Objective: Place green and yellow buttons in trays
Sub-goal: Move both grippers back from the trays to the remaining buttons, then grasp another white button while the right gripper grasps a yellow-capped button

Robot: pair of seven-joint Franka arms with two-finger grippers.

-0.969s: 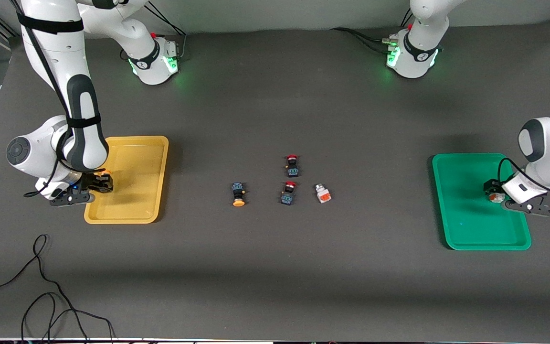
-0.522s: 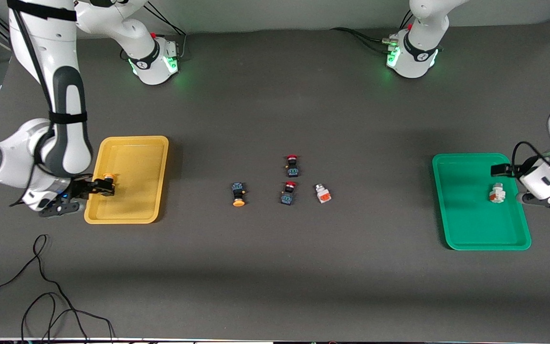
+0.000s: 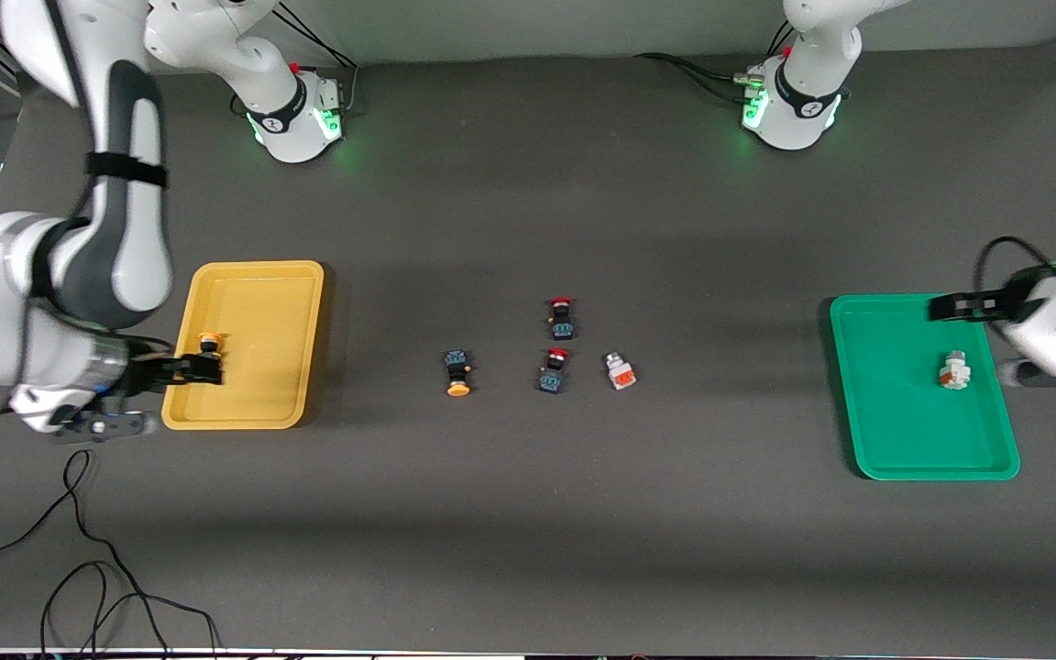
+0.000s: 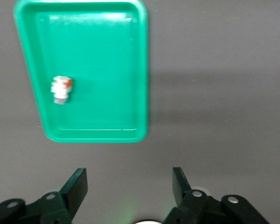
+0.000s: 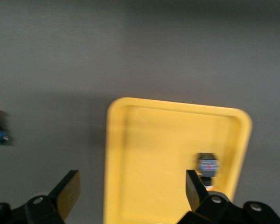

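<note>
A yellow-capped dark button point(image 3: 208, 344) lies in the yellow tray point(image 3: 253, 417), and shows in the right wrist view point(image 5: 208, 167) in the tray point(image 5: 116, 154). My right gripper point(image 3: 187, 369) is open and empty, raised over that tray's edge point(image 5: 130, 186). A white button with an orange patch point(image 3: 954, 371) lies in the green tray point(image 3: 858, 394); both show in the left wrist view, the button point(image 4: 61, 89) in the tray point(image 4: 142, 70). My left gripper point(image 3: 973, 305) point(image 4: 129, 179) is open and empty, raised by the tray. A second yellow-capped button point(image 3: 458, 372) and a second white button point(image 3: 620, 371) lie mid-table.
Two red-capped dark switches point(image 3: 561, 317) point(image 3: 553, 369) lie between the loose yellow-capped and white buttons. Black cables point(image 3: 79, 550) lie near the front edge at the right arm's end. The arm bases point(image 3: 294, 115) point(image 3: 789, 105) stand at the back.
The left gripper let go of the white button in the green tray and rose away. The right gripper opened, left the yellow-capped button in the yellow tray and drew back upward.
</note>
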